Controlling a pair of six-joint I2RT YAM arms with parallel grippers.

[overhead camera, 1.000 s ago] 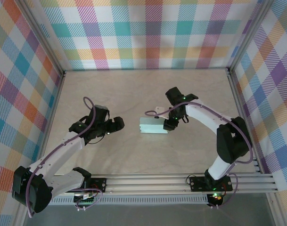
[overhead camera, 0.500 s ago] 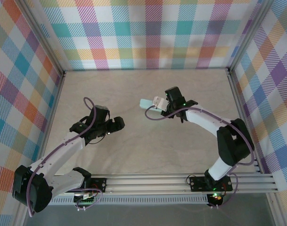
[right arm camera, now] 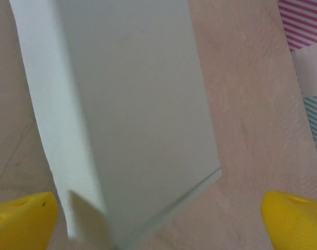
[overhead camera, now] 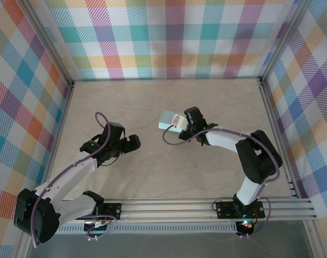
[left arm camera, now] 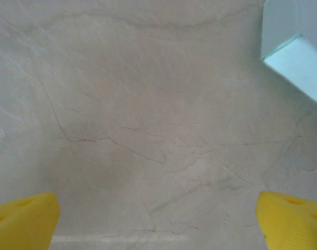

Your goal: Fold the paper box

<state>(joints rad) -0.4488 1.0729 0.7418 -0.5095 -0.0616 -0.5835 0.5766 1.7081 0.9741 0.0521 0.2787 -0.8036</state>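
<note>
**Beige marbled table [overhead camera: 152,177] inside plaid walls [overhead camera: 168,37]**

Near the middle of the table is the paper box [overhead camera: 165,120], folded into a flat mint block. The right claw [overhead camera: 174,121] is at its right side. Its yellow fingers [right arm camera: 23,219] are spread wide with the box between them, neither visibly touching it. The left claw [overhead camera: 132,141] hangs well apart to the left, its jaws wide apart over bare table.

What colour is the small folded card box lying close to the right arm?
Pale mint-teal, plain and unprinted. The small folded card box shows best in the right wrist view.
</note>
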